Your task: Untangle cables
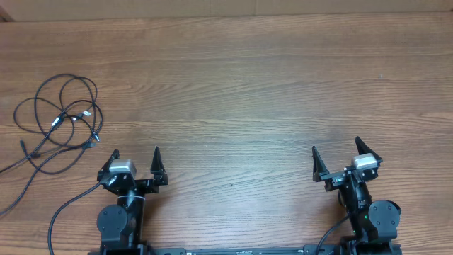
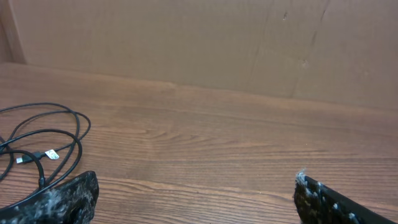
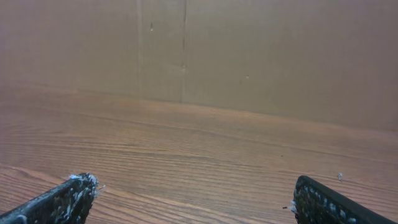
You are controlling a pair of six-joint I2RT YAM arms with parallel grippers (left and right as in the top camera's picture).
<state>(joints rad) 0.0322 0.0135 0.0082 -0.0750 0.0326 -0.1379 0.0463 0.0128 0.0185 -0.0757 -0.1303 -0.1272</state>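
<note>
Overhead view: both arms sit at the near edge of the table (image 1: 248, 85), nothing in either. Left gripper (image 1: 136, 161) has its fingers spread wide and empty. Right gripper (image 1: 338, 159) is the same. The cables (image 1: 60, 124) lie ahead of the left gripper and off to its left, near but not touching. They're well apart from the right one, which has only bare wood in front of it.

Risk, imo: strands cross in several spots, so a pinch at the middle would prob. catch two or three at once, and a pull would cinch the tangle, not open it. Also the left arm's own thicker wire (image 1: 67, 212) curves close by the trailing ends, easy to snag or mistake.

Look: thin black cords in loose overlapping loops, a couple of small silver plugs near the centre, tails running out left, one past the frame edge. Limp and light, likely to drag as a bunch.
</note>
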